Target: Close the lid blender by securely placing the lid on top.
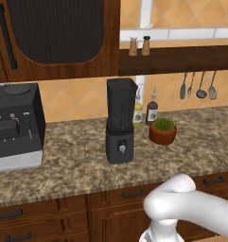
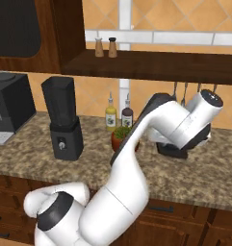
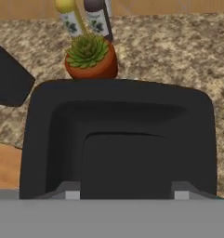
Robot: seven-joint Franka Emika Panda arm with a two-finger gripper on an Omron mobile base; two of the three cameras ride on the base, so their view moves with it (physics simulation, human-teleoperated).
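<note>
The blender (image 1: pixel 120 123) stands upright on the granite counter, its smoky jar open at the top; it also shows at the left in the right base view (image 2: pixel 64 120). The lid (image 3: pixel 118 116), a low black squarish cap, is held above the counter to the right of the plant, seen as a dark slab (image 2: pixel 171 151) under the hand. My gripper (image 3: pixel 126 194) holds the lid, with one finger against each side of its raised centre block. The arm bends over the counter well to the right of the blender.
A potted plant (image 1: pixel 162 131) and two bottles (image 1: pixel 138 112) stand between the blender and the lid. A black coffee machine (image 1: pixel 16 125) sits at the far left. A wooden shelf (image 2: pixel 151 65) with two shakers overhangs the counter, and utensils (image 1: pixel 198 85) hang on the wall.
</note>
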